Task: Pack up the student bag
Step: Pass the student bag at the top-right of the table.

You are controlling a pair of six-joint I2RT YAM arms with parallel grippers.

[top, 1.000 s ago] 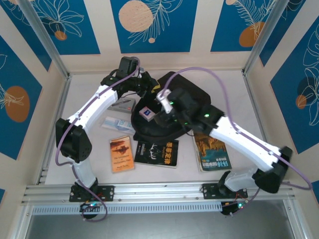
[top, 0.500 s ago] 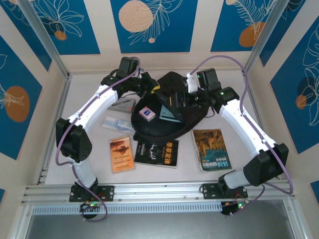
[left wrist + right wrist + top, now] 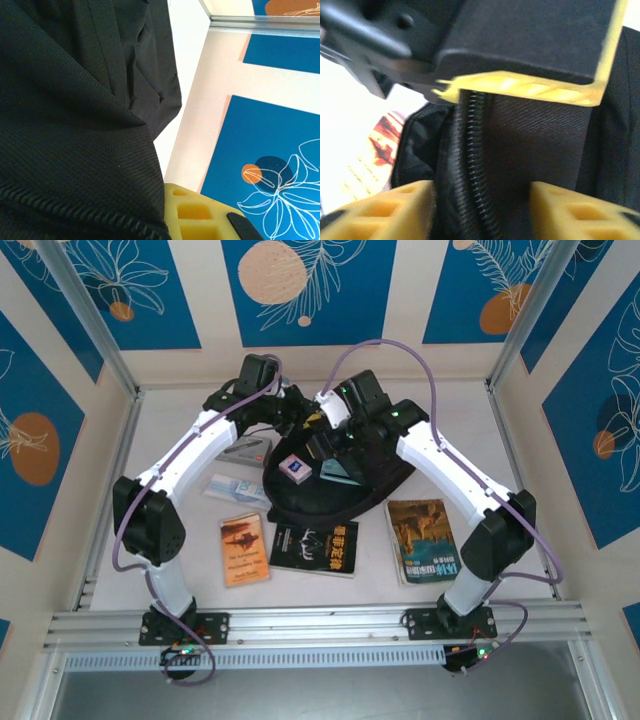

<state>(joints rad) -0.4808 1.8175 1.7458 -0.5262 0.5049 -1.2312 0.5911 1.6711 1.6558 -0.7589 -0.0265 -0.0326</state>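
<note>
The right gripper (image 3: 482, 202) stands open, its yellow fingers (image 3: 385, 212) straddling the zipper (image 3: 472, 150) of the student bag (image 3: 320, 502). The left gripper (image 3: 295, 415) is clamped on the bag's black fabric at its 11 o'clock edge. The bag lies mid-table with a small pink box (image 3: 295, 468) on its 9 o'clock side. A black book (image 3: 315, 547) lies at its 6 o'clock, an orange book (image 3: 245, 550) at 7 and a dark illustrated book (image 3: 425, 540) at 4.

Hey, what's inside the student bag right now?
The student bag shows a small pink-and-blue box and a teal booklet in its open mouth. Anything deeper is hidden by its black fabric.
</note>
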